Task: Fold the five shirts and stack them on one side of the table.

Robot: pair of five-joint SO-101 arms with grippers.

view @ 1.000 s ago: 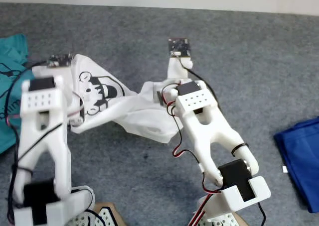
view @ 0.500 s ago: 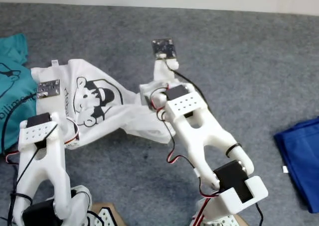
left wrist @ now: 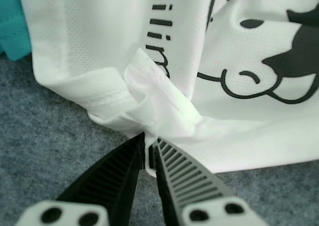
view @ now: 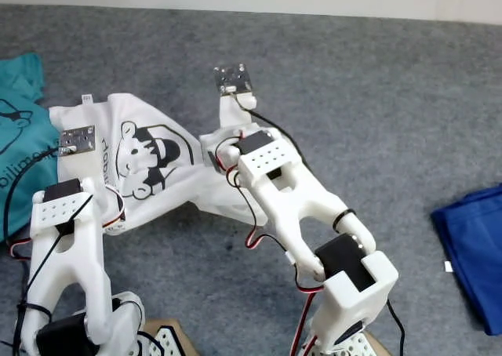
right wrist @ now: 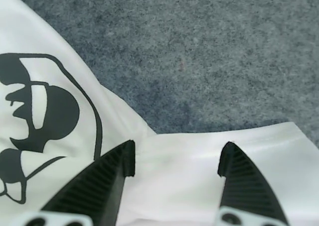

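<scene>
- High view: the white shirt [view: 176, 187] is lying crumpled on the grey table [view: 392, 97], left of centre. A teal shirt [view: 16, 136] is sitting at the left edge and a blue shirt [view: 474, 246] at the right edge.
- Left wrist view: the left tool [left wrist: 149, 139] is clenching a bunched fold of the white shirt's hem.
- Right wrist view: the right tool [right wrist: 178, 156] is hanging released, its jaws spread wide over the white shirt, beside the print.

Three shirts: white shirt [view: 169, 193], teal shirt [view: 16, 132], blue shirt [view: 474, 250]. Two arms: left arm [view: 74, 246], right arm [view: 294, 203].
</scene>
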